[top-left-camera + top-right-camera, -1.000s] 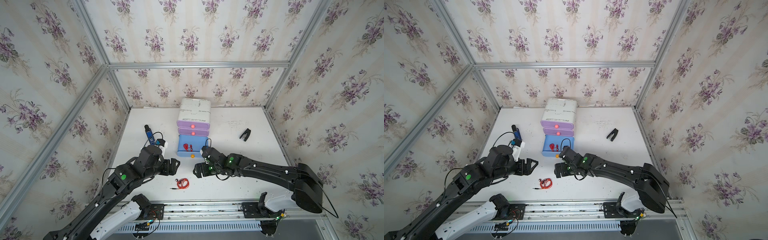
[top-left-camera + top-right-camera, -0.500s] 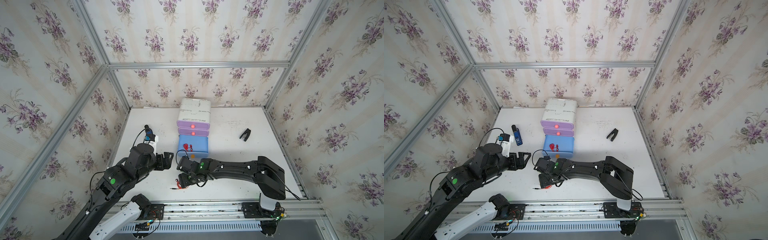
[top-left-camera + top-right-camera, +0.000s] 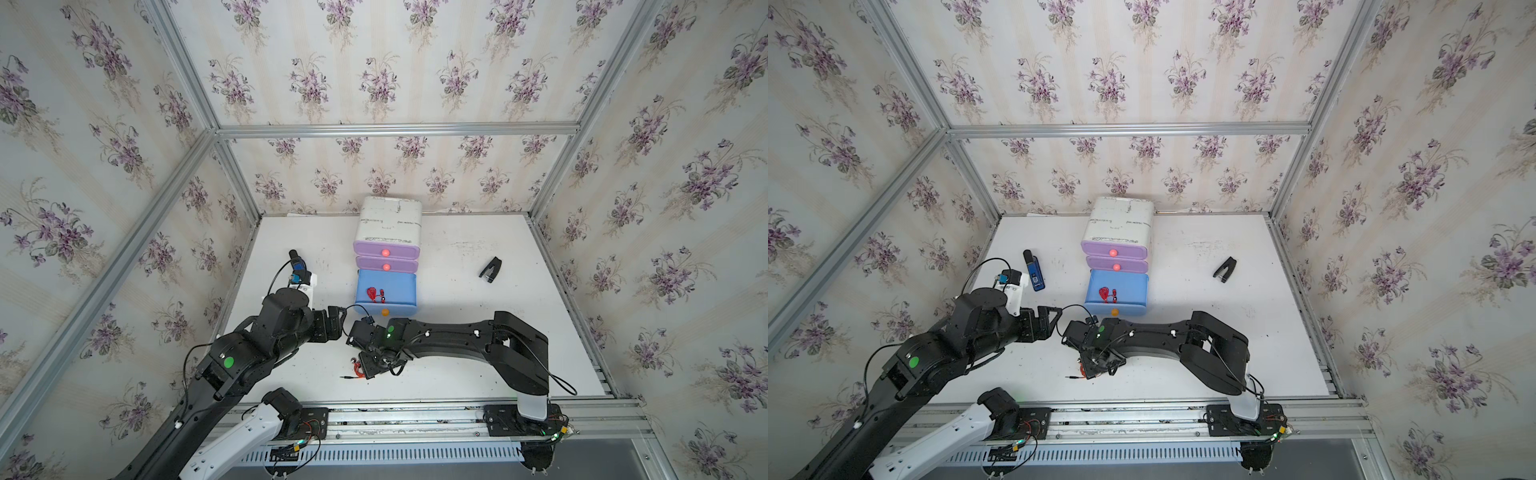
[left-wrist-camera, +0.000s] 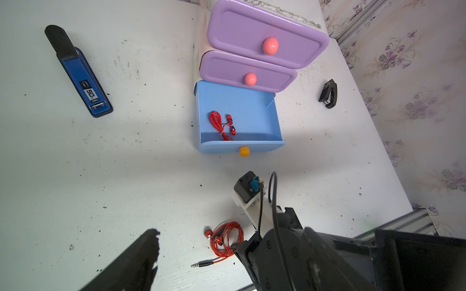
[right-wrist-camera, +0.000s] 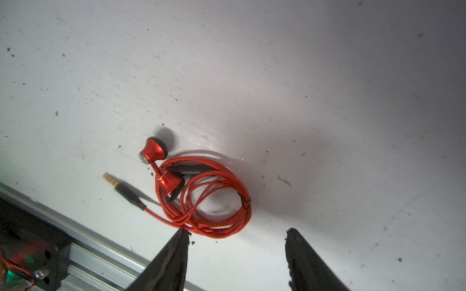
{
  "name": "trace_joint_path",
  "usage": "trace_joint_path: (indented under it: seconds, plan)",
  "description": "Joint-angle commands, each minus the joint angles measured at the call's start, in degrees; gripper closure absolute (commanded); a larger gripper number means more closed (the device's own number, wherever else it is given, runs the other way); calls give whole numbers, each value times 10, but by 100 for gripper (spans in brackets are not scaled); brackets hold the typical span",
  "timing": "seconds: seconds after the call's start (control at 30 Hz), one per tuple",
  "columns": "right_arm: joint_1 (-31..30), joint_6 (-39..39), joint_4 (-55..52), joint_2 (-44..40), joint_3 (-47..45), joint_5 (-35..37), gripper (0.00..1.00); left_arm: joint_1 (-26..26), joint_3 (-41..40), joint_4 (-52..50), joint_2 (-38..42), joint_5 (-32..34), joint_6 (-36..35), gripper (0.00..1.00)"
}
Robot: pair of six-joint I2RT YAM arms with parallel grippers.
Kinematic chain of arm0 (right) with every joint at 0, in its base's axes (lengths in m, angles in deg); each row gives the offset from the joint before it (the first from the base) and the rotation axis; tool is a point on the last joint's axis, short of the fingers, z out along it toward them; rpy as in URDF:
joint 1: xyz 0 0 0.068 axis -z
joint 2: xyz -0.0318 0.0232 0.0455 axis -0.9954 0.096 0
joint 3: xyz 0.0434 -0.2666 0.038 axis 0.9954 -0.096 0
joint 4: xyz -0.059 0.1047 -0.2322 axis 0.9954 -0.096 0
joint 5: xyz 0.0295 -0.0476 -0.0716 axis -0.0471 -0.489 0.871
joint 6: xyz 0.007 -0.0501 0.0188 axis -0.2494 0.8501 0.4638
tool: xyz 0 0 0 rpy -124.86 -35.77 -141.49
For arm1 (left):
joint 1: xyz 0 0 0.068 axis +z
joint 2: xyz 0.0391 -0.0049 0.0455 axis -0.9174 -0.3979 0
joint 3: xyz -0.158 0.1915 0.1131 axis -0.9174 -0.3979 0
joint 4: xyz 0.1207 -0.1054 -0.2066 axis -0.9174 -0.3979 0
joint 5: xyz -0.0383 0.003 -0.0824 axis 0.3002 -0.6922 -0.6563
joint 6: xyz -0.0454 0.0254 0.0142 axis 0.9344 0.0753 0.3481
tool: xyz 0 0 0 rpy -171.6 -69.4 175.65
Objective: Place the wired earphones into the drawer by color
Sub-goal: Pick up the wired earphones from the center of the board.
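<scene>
Hovering low over the white surface (image 5: 302,75), the right arm (image 3: 449,336) holds its jaws apart, clamped on nothing; one fingertip (image 5: 176,249) sits at the rim of the loose red earphones (image 5: 206,201); the coil lies just ahead of the gap, not yet inside it. — PHOTOGRAPHER

How does it lie, and which arm is nearer? — DESK

Oval coil, long way roughly along the line from tip to tip; jack plug (image 5: 121,187) trailing sideways toward the left arm (image 3: 282,328); that arm waits beside, jaws apart and empty, so the right is plainly nearer; the open blue drawer (image 4: 252,105), a matching red set (image 4: 222,124) inside, lies beyond. — PHOTOGRAPHER

Anything unclear? — DESK

In both top views the wrist covers most of the coil; the two purple drawers (image 4: 264,37) are shut, contents hidden; no white or black set shows anywhere; a small black item (image 3: 490,270) far right cannot be identified. — PHOTOGRAPHER
</scene>
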Motion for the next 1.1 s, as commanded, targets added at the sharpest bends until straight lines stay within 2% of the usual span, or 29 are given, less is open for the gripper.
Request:
trace_joint_path:
  seconds: [0.0, 0.43, 0.63, 0.73, 0.93, 1.07]
  plan:
    - [2, 12, -26, 11, 7, 25, 38, 2, -2, 11, 0, -2, -6, 10]
    - [15, 37, -19, 37, 27, 18, 44, 4, -13, 15, 5, -3, -7, 10]
    - [15, 37, -19, 43, 16, 13, 57, 6, -16, 15, 7, -2, -9, 10]
    - [16, 40, -16, 48, 17, 8, 69, 7, -17, 14, 6, 1, -10, 10]
    - [15, 45, -19, 60, 21, 6, 84, 9, -22, 16, 9, 1, -9, 10]
    - [16, 44, -18, 58, 18, 6, 90, 9, -25, 14, 11, 3, -9, 10]
